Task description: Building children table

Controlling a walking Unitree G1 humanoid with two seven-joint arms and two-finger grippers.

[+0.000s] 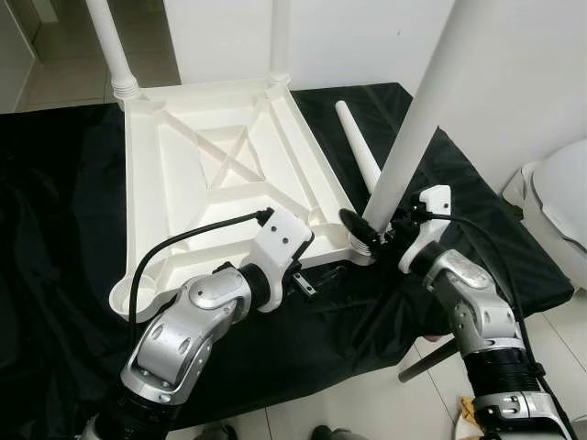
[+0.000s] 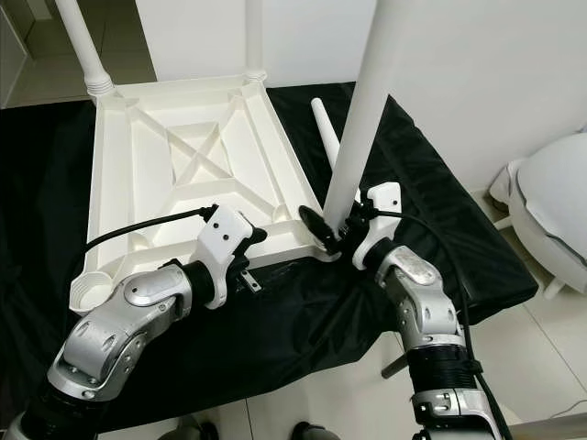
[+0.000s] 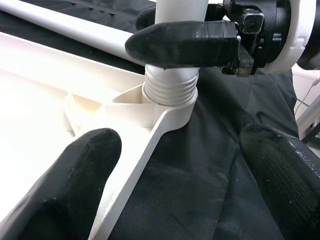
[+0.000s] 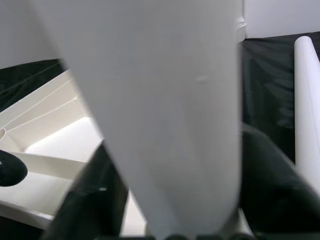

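Note:
A white plastic tabletop lies upside down on a black cloth. Two white legs stand in its far corners. My right gripper is shut on a third leg just above its threaded end, which sits in the near right corner socket, tilted. My left gripper is open at the tabletop's near rim beside that socket, one finger inside the rim and one over the cloth. A loose leg lies on the cloth to the right. The near left socket holds nothing.
A white wall runs behind the table. A rounded white fixture stands on the tiled floor at the right. The cloth's front edge hangs just before me, and a dark rod slants below it.

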